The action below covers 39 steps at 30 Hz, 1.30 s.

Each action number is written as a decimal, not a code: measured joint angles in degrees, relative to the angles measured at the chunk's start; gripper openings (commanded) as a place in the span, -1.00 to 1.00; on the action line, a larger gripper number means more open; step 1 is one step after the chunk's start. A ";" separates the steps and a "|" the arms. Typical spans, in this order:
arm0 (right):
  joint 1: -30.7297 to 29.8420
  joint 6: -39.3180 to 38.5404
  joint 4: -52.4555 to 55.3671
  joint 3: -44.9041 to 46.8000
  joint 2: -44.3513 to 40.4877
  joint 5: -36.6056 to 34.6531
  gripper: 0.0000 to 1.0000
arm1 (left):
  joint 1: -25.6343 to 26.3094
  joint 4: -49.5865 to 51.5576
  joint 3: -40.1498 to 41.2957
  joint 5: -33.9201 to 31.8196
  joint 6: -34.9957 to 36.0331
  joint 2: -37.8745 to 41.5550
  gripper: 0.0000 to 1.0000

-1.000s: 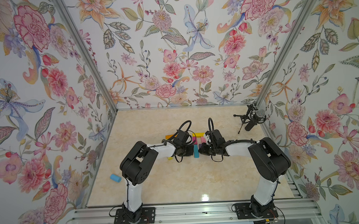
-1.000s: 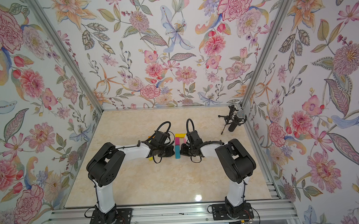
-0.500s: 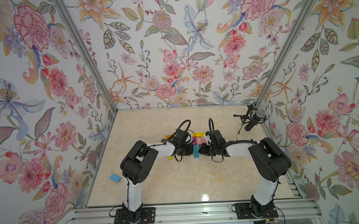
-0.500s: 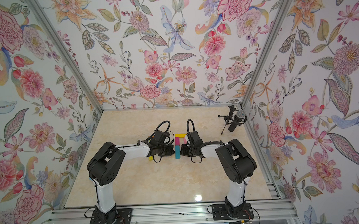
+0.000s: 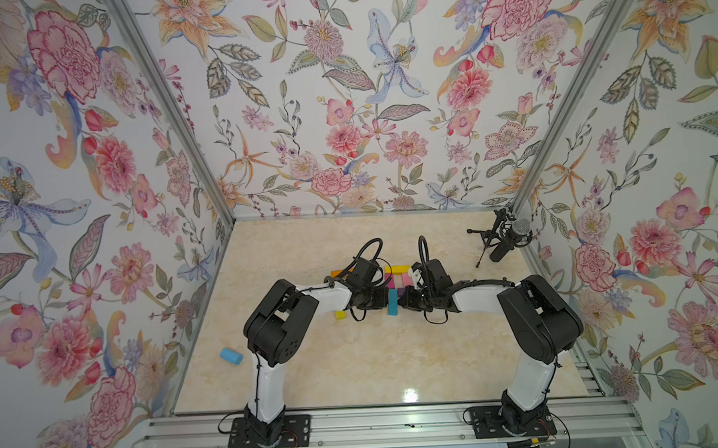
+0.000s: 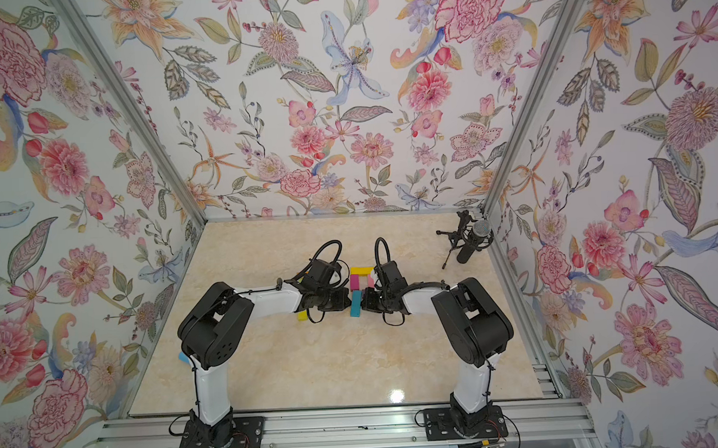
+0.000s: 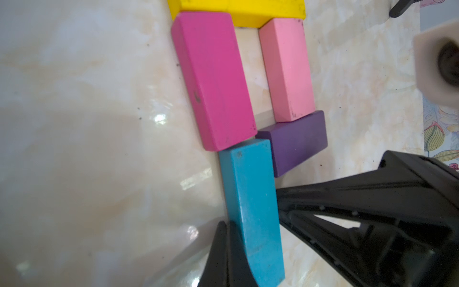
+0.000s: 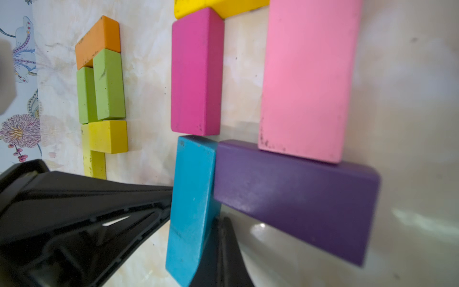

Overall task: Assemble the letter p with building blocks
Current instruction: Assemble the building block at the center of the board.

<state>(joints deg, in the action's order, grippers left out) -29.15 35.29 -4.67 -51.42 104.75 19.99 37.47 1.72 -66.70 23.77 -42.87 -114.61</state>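
Observation:
Several building blocks lie flat in a P-like group: a yellow block (image 7: 238,10) across the far end, a magenta block (image 7: 213,79) and a light pink block (image 7: 285,69) side by side, and a purple block (image 8: 293,198) crossing under the pink one. A teal block (image 5: 393,302) (image 7: 250,211) (image 8: 193,203) extends on from the magenta one. My left gripper (image 7: 226,225) (image 5: 383,301) is shut, its closed tips against one long side of the teal block. My right gripper (image 8: 219,220) (image 5: 402,301) is shut, against the opposite side. Neither holds anything.
Spare blocks sit left of the group: orange (image 8: 99,39), two lime green (image 8: 104,87) and yellow (image 8: 106,136); a yellow one (image 5: 339,315) shows by my left arm. A microphone on a small tripod (image 5: 504,243) stands at the back right. A blue cylinder (image 5: 231,356) lies at the left wall.

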 measured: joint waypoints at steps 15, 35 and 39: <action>0.42 -0.57 1.44 -1.86 1.03 0.17 -1.00 | 0.09 -0.52 0.33 0.02 -0.02 0.04 -1.00; 0.68 -0.57 1.90 -2.64 1.55 0.24 -1.00 | 0.15 -0.76 0.44 -0.02 -0.04 0.07 -1.00; 0.68 -0.59 1.90 -2.64 1.55 0.26 -1.00 | 0.15 -0.76 0.44 -0.02 -0.04 0.09 -1.00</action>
<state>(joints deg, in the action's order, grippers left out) -28.47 34.70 -2.76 -54.06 106.30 20.25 37.63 0.95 -66.26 23.75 -42.92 -114.52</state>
